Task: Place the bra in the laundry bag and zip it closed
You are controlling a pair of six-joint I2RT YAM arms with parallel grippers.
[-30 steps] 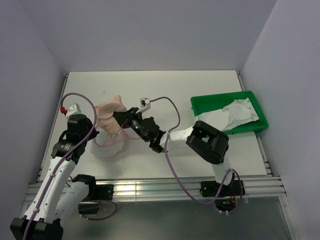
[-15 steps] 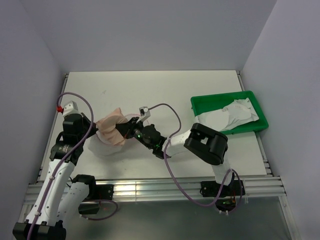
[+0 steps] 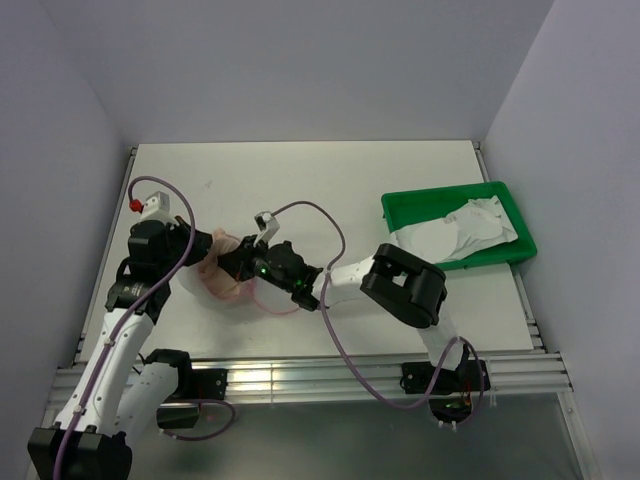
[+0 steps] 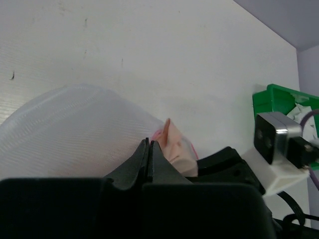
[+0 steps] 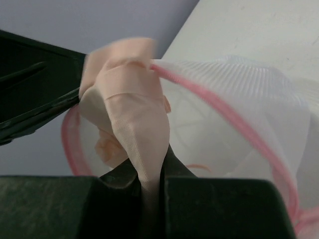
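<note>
At the bag (image 5: 239, 114) mouth, your right gripper (image 5: 149, 184) is clamped on the bra (image 5: 129, 114), which has dropped from above the rim to partly inside. Your left gripper (image 4: 148, 149) looks pinched on the bag edge. Zip not started.

Off to my right a green plastic tray (image 3: 450, 195) sits flat on the white bench (image 3: 350, 180), near the bench's right edge. Crumpled white fabric pieces (image 3: 470, 225) lie inside it and cover most of its floor; one rounded piece reaches the near-left rim. My left wrist view catches only one corner of that tray, with a little of the white cloth. A small dark mark (image 3: 210, 184) flecks the bench's far left part. Pale lilac walls (image 3: 300, 70) stand on three sides of the bench, and aluminium rails (image 3: 300, 375) run along its near edge
</note>
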